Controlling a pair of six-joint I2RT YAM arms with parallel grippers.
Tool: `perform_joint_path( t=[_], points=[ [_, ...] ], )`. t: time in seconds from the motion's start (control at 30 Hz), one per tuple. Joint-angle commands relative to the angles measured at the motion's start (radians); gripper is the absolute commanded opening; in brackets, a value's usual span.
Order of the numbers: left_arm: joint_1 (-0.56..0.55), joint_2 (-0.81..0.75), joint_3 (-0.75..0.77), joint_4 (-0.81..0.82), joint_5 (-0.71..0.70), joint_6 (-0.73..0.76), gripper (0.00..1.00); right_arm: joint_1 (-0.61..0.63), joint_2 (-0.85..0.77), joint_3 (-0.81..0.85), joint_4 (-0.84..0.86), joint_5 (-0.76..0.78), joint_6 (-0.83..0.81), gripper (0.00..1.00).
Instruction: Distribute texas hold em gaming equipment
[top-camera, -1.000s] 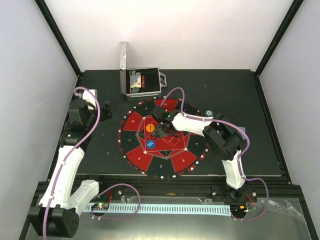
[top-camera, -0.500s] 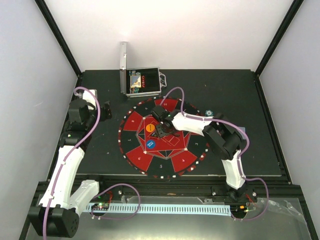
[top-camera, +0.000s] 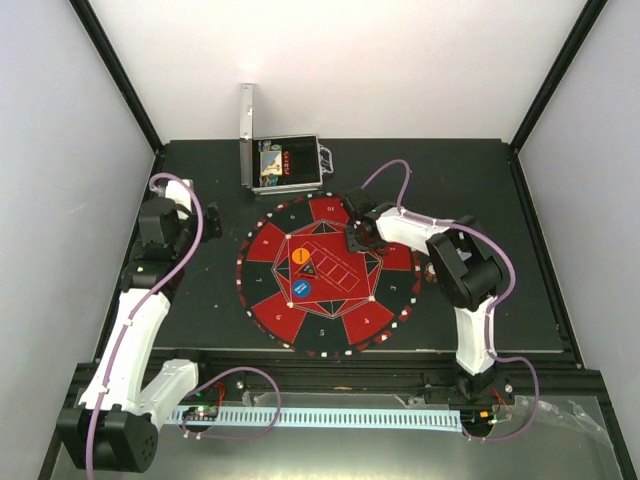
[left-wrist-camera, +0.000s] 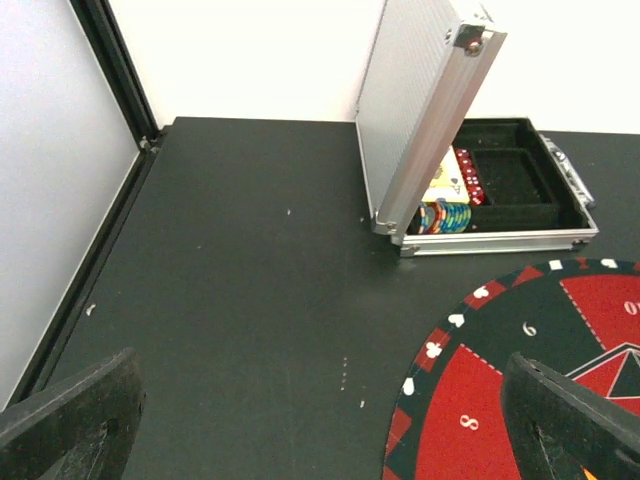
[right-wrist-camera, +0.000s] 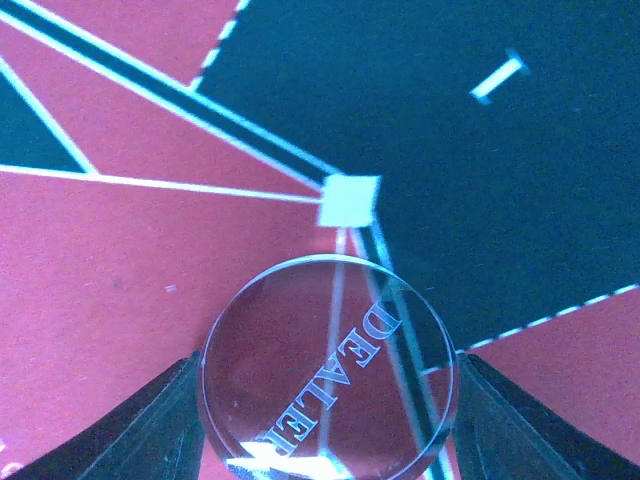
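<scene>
We see the right hand (right-wrist-camera: 327, 400) closed on a clear disc (right-wrist-camera: 325, 340) marked "DEALER", one finger (right-wrist-camera: 165, 425) pressed to each side of its rim. It holds the disc over the mat (top-camera: 300, 320), above a small white square where a red field meets a dark one; we cannot tell whether the disc touches the mat. From above, this hand sits over the mat's far right part. An orange disc (top-camera: 301, 256) and a blue disc (top-camera: 301, 289) lie on the mat's left half, near each other but apart.

Our left hand (left-wrist-camera: 320, 400) is spread wide and holds nothing, high over the bare counter (left-wrist-camera: 250, 280) left of the mat. Beyond it the case (left-wrist-camera: 500, 190) stands open just past the mat's far edge, with teal striped chips (left-wrist-camera: 445, 215) and red dice (left-wrist-camera: 470, 190) inside.
</scene>
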Motion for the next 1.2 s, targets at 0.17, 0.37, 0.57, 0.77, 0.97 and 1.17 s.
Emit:
perform_joint_path(
  t=[0.17, 0.37, 0.57, 0.77, 0.97, 1.17],
  points=[
    [-0.004, 0.034, -0.012, 0.04, -0.064, 0.039, 0.99, -0.087, 0.014, 0.054, -0.051, -0.032, -0.105, 0.61],
    [-0.004, 0.033, -0.026, 0.049, -0.078, 0.054, 0.99, -0.087, 0.065, 0.115, -0.082, -0.075, -0.139, 0.62],
    [-0.003, 0.021, -0.034, 0.054, -0.097, 0.063, 0.99, -0.087, 0.113, 0.171, -0.113, -0.089, -0.151, 0.62],
    [-0.004, -0.002, -0.046, 0.063, -0.121, 0.069, 0.99, -0.087, 0.183, 0.266, -0.155, -0.073, -0.149, 0.63],
    [-0.003, -0.006, -0.031, 0.051, -0.091, 0.055, 0.99, -0.087, 0.218, 0.316, -0.154, -0.046, -0.139, 0.64],
    [-0.004, -0.005, -0.019, 0.037, -0.055, 0.036, 0.99, -0.087, 0.232, 0.327, -0.137, -0.045, -0.125, 0.66]
  ],
)
